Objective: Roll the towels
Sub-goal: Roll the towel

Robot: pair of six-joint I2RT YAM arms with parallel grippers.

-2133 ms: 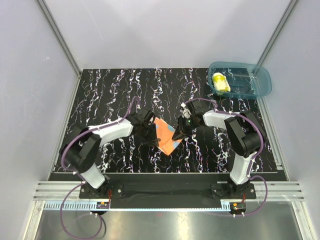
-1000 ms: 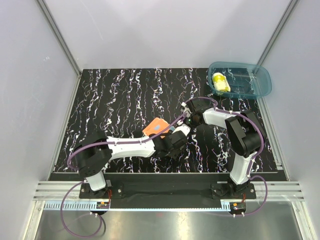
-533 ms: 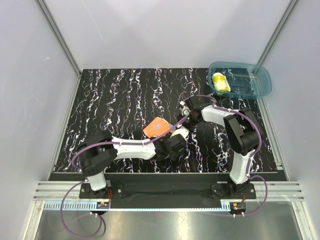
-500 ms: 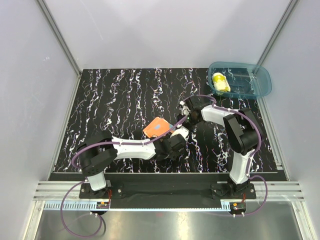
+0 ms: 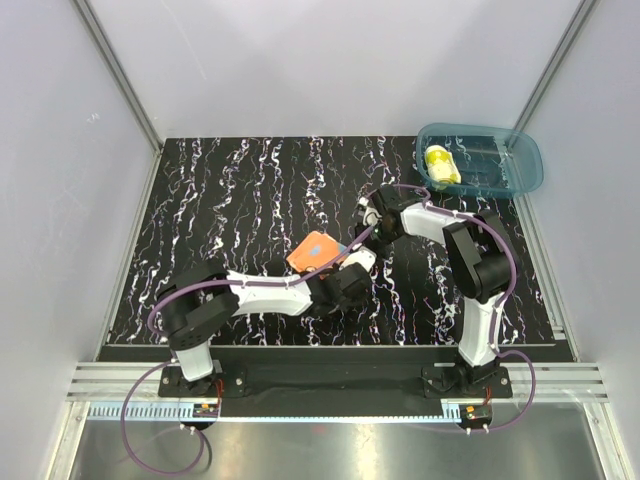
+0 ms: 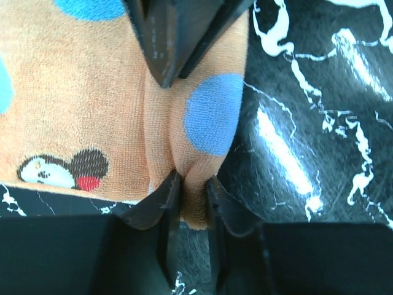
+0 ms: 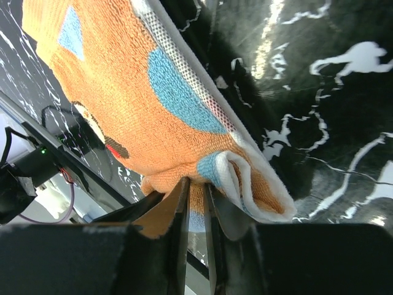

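Roughly halfway, by my read. Nearest piece of work is the orange towel (image 5: 314,250), mid-table on the black marbled table (image 5: 220,200), between the two grippers. It looks folded over into a small patch with blue spots, not a roll yet, so rolling this one is what's left. Whether it lies flat or is lifted off the surface, I can't tell. Farther back, the yellow towel (image 5: 441,165) sits in the teal plastic bin (image 5: 530,165) at the far right corner. It looks like a compact bundle, probably already rolled and dropped in, but it is too small to be sure.

Poses, near first. The left arm stretches low along the near edge, from its base across to the right. The left gripper (image 6: 187,192) points away at the towel's near edge. Its fingers are almost closed, pinching a puckered fold of orange terry right beside a blue spot.

The right arm rises from its base, then bends back leftward toward table centre. The right gripper (image 7: 195,192) comes onto the towel's right side, just beyond the left one. Its jaws are nearly together too, nipping a corner where the white-edged hem curls over. Both grippers have cloth, close to each other, at the same end of the towel.
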